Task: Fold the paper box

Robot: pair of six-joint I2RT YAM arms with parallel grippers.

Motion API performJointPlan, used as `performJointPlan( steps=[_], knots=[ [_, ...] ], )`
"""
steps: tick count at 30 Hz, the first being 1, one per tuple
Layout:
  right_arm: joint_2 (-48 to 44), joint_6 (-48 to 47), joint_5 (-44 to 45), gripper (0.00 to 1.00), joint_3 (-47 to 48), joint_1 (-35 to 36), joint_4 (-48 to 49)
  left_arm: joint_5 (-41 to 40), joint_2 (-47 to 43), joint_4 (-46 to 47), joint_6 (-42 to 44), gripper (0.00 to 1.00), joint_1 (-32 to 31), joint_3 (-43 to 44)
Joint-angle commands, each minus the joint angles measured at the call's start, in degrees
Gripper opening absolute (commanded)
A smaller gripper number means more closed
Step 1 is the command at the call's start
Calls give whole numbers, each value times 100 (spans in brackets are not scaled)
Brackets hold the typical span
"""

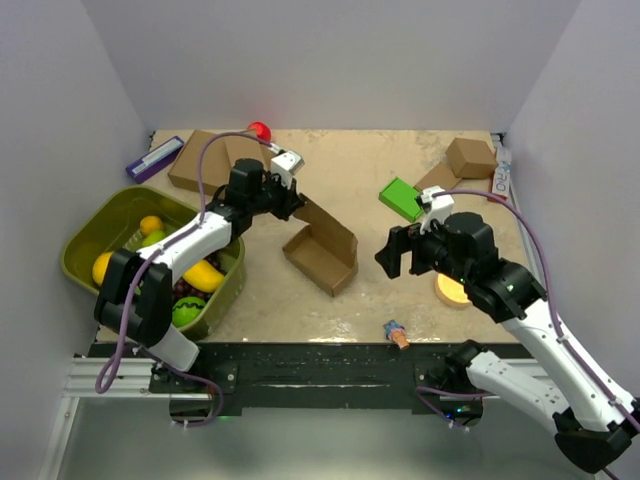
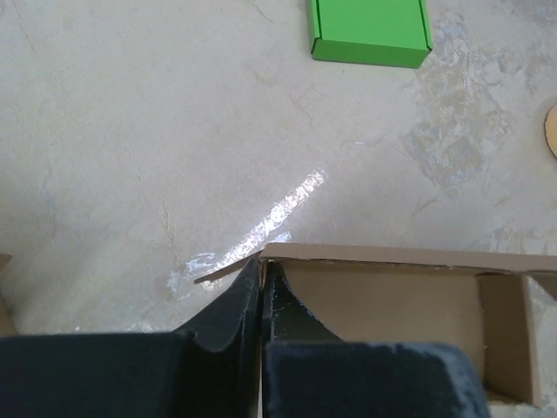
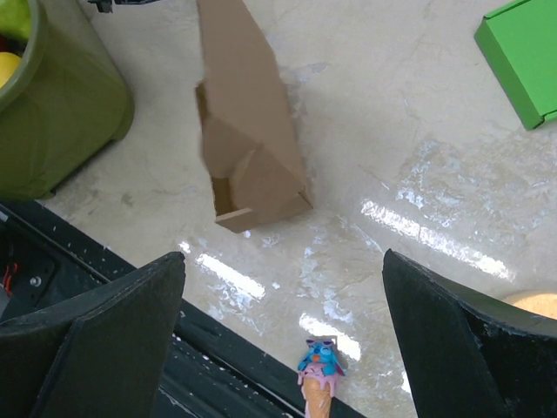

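The paper box (image 1: 322, 252) is a brown cardboard mailer standing part-open in the middle of the table, with its lid flap raised along its back right side. My left gripper (image 1: 292, 205) is shut on the top edge of that flap. In the left wrist view its black fingertips (image 2: 262, 270) pinch the cardboard corner, and the box's inside (image 2: 392, 296) shows to the right. My right gripper (image 1: 398, 257) hovers open to the right of the box with nothing in it. In the right wrist view its fingers (image 3: 96, 331) stand wide apart and the paper box (image 3: 248, 131) lies beyond them.
An olive bin (image 1: 85, 235) of toy fruit stands at the left. A green flat box (image 1: 402, 198) lies behind the right gripper. An ice-cream toy (image 1: 397, 333) sits at the near edge beside an orange disc (image 1: 452, 290). Brown boxes sit at the back left (image 1: 200, 160) and back right (image 1: 470, 157).
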Motion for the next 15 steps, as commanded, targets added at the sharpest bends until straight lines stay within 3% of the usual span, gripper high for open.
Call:
performJointPlan(
  steps=[1,3,9,15],
  knots=[
    [137,-87,-15,98,-98,-5,40,-612,-320,367,-170,0,-154,-150],
    [234,-35,29,98,-107,-5,40,-1401,-460,288,-372,0,-268,-221],
    [672,526,161,92,-115,-5,-311,-2616,-768,-81,-882,0,-330,-318],
    [1042,1702,169,87,-974,539,-531,-2734,-584,-378,-1303,0,-172,6]
  ],
)
